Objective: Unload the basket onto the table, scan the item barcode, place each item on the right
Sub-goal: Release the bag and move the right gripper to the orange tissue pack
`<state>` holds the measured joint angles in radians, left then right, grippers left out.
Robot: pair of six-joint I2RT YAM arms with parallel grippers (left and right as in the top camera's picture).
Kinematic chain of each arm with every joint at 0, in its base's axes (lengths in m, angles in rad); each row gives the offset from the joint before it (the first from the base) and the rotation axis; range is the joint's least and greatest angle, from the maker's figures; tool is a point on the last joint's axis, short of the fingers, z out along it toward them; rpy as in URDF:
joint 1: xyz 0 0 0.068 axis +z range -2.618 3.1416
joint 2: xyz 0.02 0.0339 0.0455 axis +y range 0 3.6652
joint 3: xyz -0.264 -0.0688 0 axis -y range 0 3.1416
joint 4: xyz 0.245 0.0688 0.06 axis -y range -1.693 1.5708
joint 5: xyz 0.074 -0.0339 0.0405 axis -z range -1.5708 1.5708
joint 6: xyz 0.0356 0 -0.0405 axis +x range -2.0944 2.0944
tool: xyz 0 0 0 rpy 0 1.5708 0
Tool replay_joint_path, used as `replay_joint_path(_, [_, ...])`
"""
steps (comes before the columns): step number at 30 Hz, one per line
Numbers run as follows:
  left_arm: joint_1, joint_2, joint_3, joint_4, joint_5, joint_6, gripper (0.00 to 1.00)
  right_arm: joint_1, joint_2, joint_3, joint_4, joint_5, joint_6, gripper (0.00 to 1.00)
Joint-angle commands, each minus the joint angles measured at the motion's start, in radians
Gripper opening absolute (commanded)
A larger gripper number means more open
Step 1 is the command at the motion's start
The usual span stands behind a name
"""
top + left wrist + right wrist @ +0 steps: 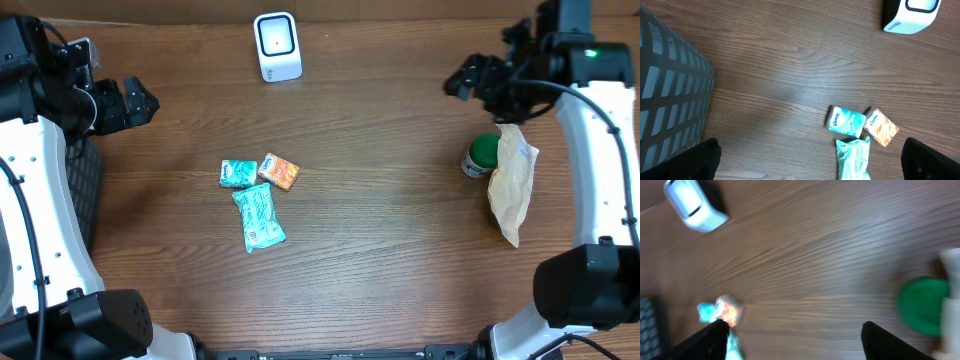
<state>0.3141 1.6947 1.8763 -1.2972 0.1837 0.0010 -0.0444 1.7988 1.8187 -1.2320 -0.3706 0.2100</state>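
Left of centre in the overhead view, tissue packets (255, 205) lie clustered, down-right of the left gripper (148, 102), the nearer arm, jaws spread and empty. At upper right, the right gripper (458, 80), also spread, holds nothing.

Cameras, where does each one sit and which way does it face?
Overhead: above the table, straight down on scanner, packets, lid; left gripper and right gripper show.
Left wrist: on the left, looking down over basket, packets, scanner; own fingertips at bottom corners.
Right wrist: on the right, looking down, blurred, lid at its right edge; own fingertips below.
Shared: all three see scanner and packets.
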Motion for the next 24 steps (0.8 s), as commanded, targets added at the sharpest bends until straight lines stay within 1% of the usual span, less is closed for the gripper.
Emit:
replay_joint_path(1, [0.000,0.005,0.004,0.000,0.008,0.014,1.00,0.085,-0.007,-0.046,0.032,-0.093,0.011,0.77])
replay_joint_path(5, [0.000,0.005,0.004,0.000,0.008,0.015,0.99,0.191,0.002,-0.068,0.095,-0.031,0.088,0.73])
replay_joint_path(9, [0.000,0.005,0.004,0.000,0.008,0.015,1.00,0.291,0.026,-0.068,0.121,0.022,0.133,0.72])
replay_joint_path(10, [0.000,0.005,0.004,0.000,0.008,0.014,1.00,0.317,0.034,-0.068,0.130,0.022,0.136,0.72])
replay_joint_path(12, [0.000,0.005,0.004,0.000,0.008,0.015,1.00,0.367,0.056,-0.068,0.162,0.022,0.151,0.68])
replay_joint_path(18, [-0.002,0.005,0.004,0.000,0.008,0.014,1.00,0.515,0.149,-0.068,0.298,0.032,0.227,0.64])
replay_joint_path(19, [-0.003,0.005,0.004,0.000,0.008,0.014,0.99,0.539,0.168,-0.068,0.319,0.050,0.245,0.62])
replay_joint_path(21, [-0.002,0.005,0.004,0.000,0.008,0.015,1.00,0.580,0.201,-0.068,0.347,0.091,0.285,0.54])
replay_joint_path(24, [-0.002,0.005,0.004,0.000,0.008,0.014,0.99,0.631,0.258,-0.068,0.382,0.146,0.328,0.50])
